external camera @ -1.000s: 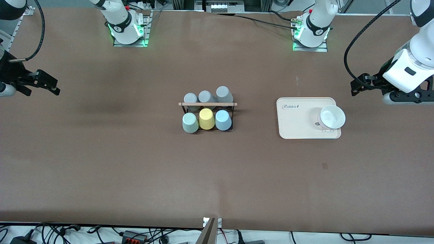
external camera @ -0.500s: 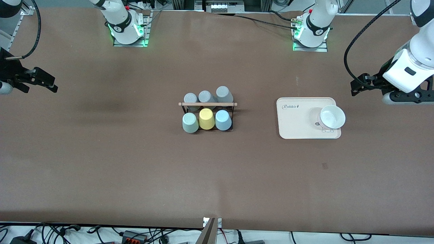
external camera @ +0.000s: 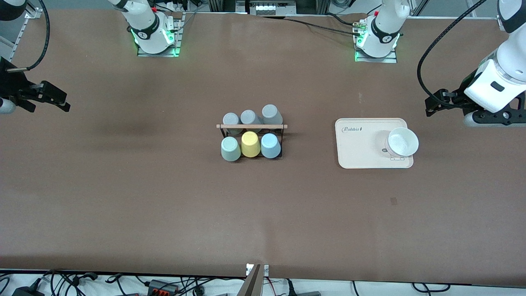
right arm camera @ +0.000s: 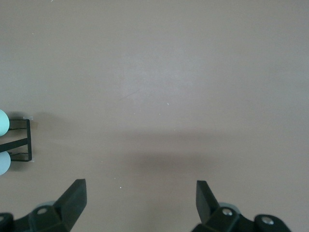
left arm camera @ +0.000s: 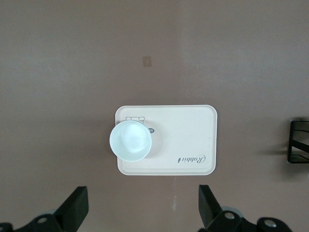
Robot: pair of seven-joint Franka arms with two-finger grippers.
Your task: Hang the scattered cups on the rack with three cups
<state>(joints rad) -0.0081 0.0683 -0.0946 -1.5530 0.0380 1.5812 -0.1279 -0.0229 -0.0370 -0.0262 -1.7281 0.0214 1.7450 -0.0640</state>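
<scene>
- Right gripper [external camera: 51, 98] has pulled back toward its table end, jaws wide, empty; left gripper [external camera: 441, 102] waits open near the tray [external camera: 361, 158].
- Blue cup [external camera: 270, 145] and mint cup [external camera: 230, 148] sit on the rack [external camera: 252, 126] beside the yellow cup [external camera: 250, 144]; you look done.

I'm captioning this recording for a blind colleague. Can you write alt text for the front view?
A black wire rack mid-table holds six upturned cups: mint cup, yellow cup and blue cup in front, three grey cups farther back. A white bowl sits on a beige tray; both open pincers hang at the table's ends.
</scene>
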